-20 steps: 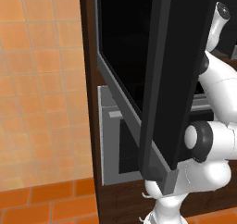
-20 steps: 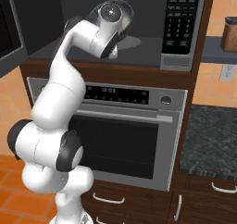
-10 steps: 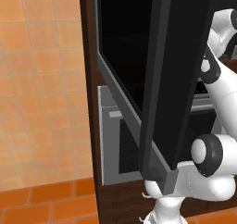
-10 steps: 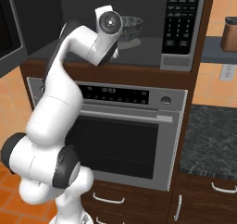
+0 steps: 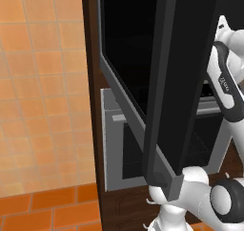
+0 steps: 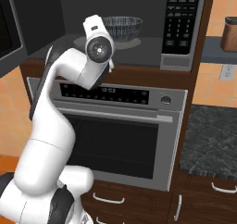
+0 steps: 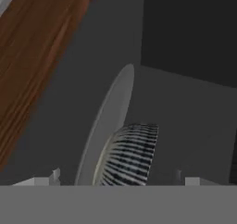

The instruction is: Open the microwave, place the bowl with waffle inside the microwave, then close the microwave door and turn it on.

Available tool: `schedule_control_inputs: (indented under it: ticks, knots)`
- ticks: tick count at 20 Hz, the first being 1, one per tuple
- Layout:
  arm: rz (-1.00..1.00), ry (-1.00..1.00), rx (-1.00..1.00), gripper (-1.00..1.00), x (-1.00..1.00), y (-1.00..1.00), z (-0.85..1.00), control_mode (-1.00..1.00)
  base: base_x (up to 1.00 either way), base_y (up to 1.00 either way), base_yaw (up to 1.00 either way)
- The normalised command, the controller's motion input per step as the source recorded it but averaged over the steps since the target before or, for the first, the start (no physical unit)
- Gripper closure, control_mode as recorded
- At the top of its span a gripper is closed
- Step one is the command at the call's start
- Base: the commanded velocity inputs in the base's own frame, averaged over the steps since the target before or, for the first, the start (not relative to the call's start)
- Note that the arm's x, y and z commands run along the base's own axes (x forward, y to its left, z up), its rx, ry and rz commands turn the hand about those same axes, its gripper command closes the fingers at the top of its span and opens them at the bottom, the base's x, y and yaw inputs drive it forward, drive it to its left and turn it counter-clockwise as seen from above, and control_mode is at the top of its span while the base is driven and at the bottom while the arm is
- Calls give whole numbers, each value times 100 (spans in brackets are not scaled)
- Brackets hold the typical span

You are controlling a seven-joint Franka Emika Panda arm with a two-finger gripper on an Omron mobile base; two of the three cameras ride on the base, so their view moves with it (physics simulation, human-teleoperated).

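Observation:
The microwave (image 6: 183,28) stands open, its dark cavity bare to the front. Inside it, a striped grey bowl (image 6: 122,28) rests on the round turntable plate (image 6: 132,42); whether the waffle lies in it is hidden. In the hand view the bowl (image 7: 130,157) sits on that plate (image 7: 109,121), a little ahead of my gripper (image 7: 116,177), whose fingertips (image 7: 56,174) stand wide apart and open, holding nothing. My hand (image 6: 96,29) hovers at the cavity's mouth, just left of the bowl. The microwave door (image 5: 176,82) is swung out to the left, seen edge-on.
A silver oven (image 6: 125,126) with a handled door sits right below the microwave. The microwave's keypad (image 6: 182,15) is at the right of the cavity. A dark stone counter (image 6: 208,144) lies to the right, with a brown jar (image 6: 229,33) on a shelf above it.
The gripper has opened and let go of the bowl, which stays on the turntable. The hand has drawn back and down out of the cavity.

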Motion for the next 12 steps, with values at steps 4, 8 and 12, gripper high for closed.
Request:
schedule_control_inputs:
  ticks: [4,8,12]
  knots:
    - [0,-1,-18,-100,-56,8,3,-100,0,0,0]
    - [-2,-2,-12,-100,-26,11,14,-100,0,0,0]
    - [-30,0,18,-100,-41,-8,16,-100,0,0,0]
